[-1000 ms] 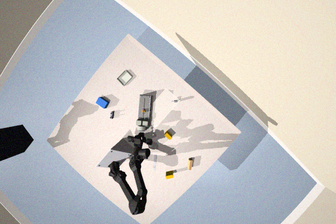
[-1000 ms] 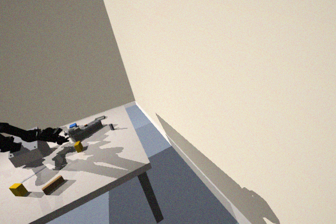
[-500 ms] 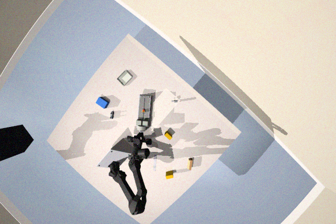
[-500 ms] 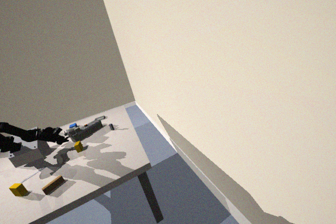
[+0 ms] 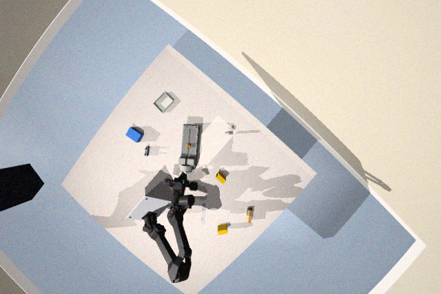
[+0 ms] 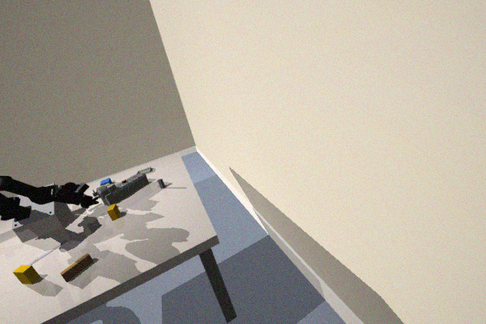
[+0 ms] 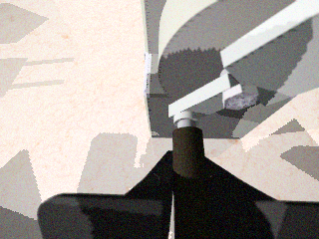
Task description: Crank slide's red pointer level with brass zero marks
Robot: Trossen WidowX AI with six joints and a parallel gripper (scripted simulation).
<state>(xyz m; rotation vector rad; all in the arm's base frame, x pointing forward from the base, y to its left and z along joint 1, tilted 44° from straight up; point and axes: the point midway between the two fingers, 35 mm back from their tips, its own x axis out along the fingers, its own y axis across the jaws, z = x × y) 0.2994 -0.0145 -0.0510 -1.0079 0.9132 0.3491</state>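
Note:
The grey machine [image 5: 193, 135] [image 6: 129, 190] stands on the table, its long slide pointing away from the arm. The small red pointer [image 5: 188, 145] sits about midway along the slide; a yellowish spot touches it, but the two brass marks are too small to tell apart or judge for level. In the wrist view the pale crank arm [image 7: 199, 96] slants down left to the dark brown handle [image 7: 188, 141]. My gripper [image 5: 182, 174] [image 7: 181, 156] is shut on the handle, at the machine's near end. The fingers do not hide the handle's lower end.
A yellow block [image 5: 220, 176] [image 6: 113, 212] stands right of the gripper. Another yellow block [image 5: 222, 228] [image 6: 27, 274] and a wooden block [image 5: 249, 215] [image 6: 77, 268] lie nearer the arm's base. A blue block [image 5: 134, 134] and an open tray [image 5: 156, 103] are left of the machine.

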